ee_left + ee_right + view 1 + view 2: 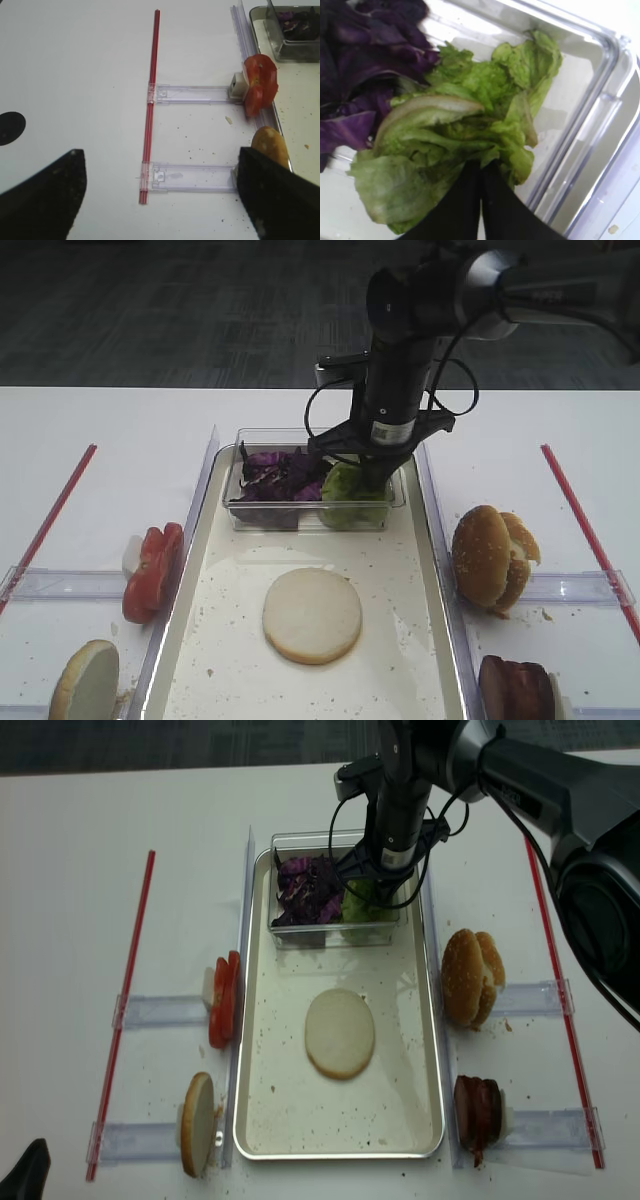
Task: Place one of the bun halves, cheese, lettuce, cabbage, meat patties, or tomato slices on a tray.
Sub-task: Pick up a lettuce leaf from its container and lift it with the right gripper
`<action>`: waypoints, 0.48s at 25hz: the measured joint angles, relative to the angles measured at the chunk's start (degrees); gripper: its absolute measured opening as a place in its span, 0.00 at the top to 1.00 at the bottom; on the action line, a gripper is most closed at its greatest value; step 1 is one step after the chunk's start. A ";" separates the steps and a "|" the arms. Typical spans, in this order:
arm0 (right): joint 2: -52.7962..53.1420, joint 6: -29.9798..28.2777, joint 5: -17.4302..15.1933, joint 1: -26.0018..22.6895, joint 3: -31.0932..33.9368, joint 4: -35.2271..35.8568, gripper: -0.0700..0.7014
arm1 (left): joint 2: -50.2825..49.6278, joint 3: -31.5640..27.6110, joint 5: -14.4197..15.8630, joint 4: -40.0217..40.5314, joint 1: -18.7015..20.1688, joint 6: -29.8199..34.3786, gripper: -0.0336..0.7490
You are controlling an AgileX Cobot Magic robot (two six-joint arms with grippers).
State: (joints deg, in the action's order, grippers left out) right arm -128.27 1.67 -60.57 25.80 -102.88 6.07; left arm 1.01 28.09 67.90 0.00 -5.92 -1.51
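My right gripper point(481, 167) is down in the clear tub point(240, 510) at the far end of the tray point(390, 570). Its black fingers are shut on the light green lettuce point(470, 125), which hides their tips. Purple cabbage point(365, 65) fills the tub's left half. One bun half point(312, 615) lies cut face up in the middle of the tray. Tomato slices point(152, 572) and another bun half point(85, 680) stand on edge left of the tray. Sesame bun halves point(490, 555) and meat patties point(515, 688) stand to its right. My left gripper point(160, 200) hangs open over bare table, holding nothing.
Clear plastic holders point(195, 93) carry the ingredients on both sides of the tray. A red strip point(50, 520) marks the far left and another red strip point(585, 525) the far right. The tub's wall point(600, 100) is close to the right of my right fingers.
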 joint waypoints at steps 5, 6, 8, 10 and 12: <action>0.33 0.00 0.00 0.00 0.00 -0.23 0.85 | 0.00 0.00 0.00 0.00 0.00 0.00 0.23; 0.45 0.00 0.00 0.00 0.00 -0.23 0.85 | 0.00 0.00 0.00 0.00 0.00 0.00 0.23; 0.67 0.00 0.00 0.00 0.00 -0.23 0.85 | 0.00 0.00 0.00 0.00 0.00 0.00 0.23; 1.49 0.00 -0.23 0.00 -0.56 -0.23 0.85 | 0.00 0.00 0.00 0.00 0.00 0.00 0.23; 2.06 0.00 -1.35 0.00 -1.93 -0.23 0.85 | 0.00 0.00 0.00 0.00 0.00 0.00 0.23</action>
State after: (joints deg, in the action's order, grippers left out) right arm -126.21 1.67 -61.92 25.80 -104.81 5.84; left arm 1.01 28.09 67.90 0.00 -5.92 -1.51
